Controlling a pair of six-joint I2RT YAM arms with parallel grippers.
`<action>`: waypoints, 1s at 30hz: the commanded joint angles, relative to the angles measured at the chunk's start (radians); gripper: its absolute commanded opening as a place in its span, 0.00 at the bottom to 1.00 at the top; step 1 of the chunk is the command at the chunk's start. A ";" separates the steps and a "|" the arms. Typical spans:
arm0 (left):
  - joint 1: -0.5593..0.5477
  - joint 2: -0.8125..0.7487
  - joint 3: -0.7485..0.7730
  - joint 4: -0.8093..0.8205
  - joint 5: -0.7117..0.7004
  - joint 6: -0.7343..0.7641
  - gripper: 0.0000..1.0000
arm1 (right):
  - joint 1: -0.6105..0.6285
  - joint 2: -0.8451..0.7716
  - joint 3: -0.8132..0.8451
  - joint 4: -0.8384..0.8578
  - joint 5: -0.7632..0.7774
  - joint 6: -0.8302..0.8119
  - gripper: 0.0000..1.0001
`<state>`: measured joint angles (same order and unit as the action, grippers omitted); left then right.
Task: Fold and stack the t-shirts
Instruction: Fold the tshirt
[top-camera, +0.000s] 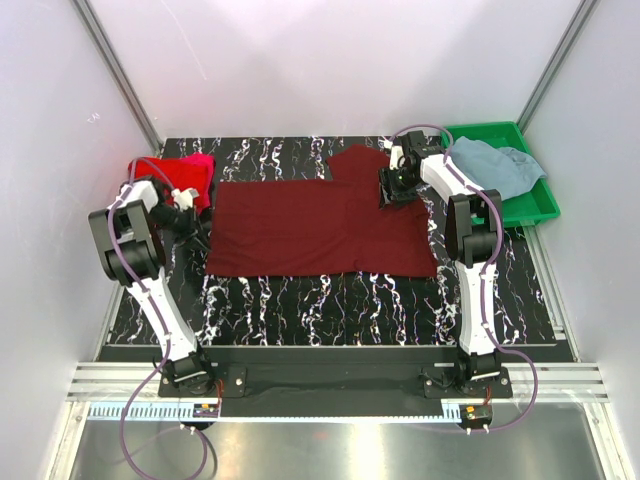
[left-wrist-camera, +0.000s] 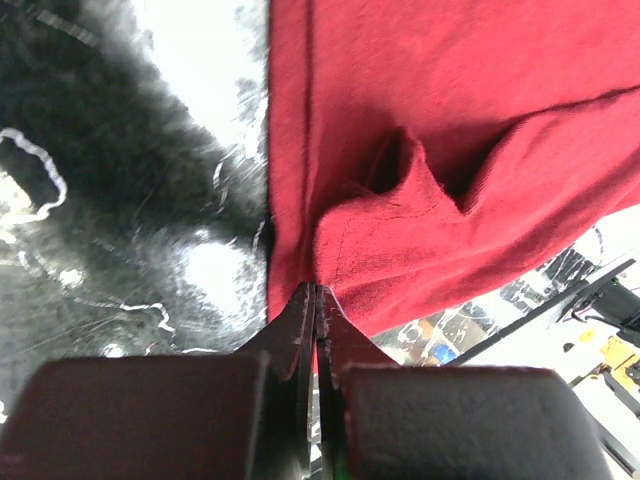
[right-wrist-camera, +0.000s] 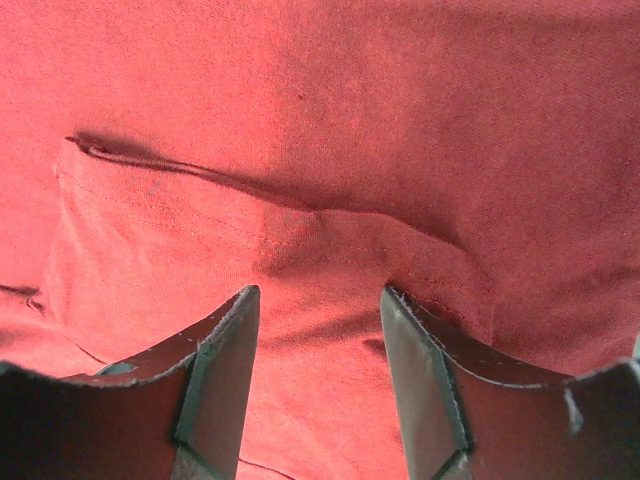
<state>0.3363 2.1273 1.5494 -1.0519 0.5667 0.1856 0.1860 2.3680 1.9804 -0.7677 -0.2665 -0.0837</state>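
A dark maroon t-shirt (top-camera: 320, 225) lies spread flat on the black marbled table (top-camera: 330, 295). My left gripper (top-camera: 203, 230) is shut on the shirt's left edge; in the left wrist view its jaws (left-wrist-camera: 315, 292) pinch a fold of the cloth (left-wrist-camera: 420, 150). My right gripper (top-camera: 390, 192) sits at the shirt's upper right, by the sleeve. In the right wrist view it (right-wrist-camera: 318, 300) stands open over the cloth (right-wrist-camera: 320, 100), a stitched hem just ahead of the tips. A bright red shirt (top-camera: 178, 172) and a pink one (top-camera: 202, 160) lie bunched at the back left. A grey-blue shirt (top-camera: 490, 165) lies in the tray.
A green plastic tray (top-camera: 530, 212) stands at the back right corner of the table. White walls with metal posts close in the back and both sides. Bare marbled surface shows in front of the maroon shirt.
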 joint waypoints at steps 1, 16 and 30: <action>0.020 -0.081 -0.017 0.000 -0.031 0.012 0.00 | 0.003 0.054 -0.003 -0.002 0.056 -0.004 0.60; 0.015 -0.121 0.029 -0.010 -0.081 0.037 0.57 | 0.001 0.041 0.034 -0.004 0.053 0.004 0.61; -0.135 0.064 0.613 0.001 -0.056 -0.001 0.68 | -0.008 -0.049 0.241 -0.015 0.044 -0.016 0.69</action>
<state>0.2298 2.0995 2.0247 -1.1015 0.5186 0.2146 0.1864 2.3760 2.1246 -0.7921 -0.2367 -0.0891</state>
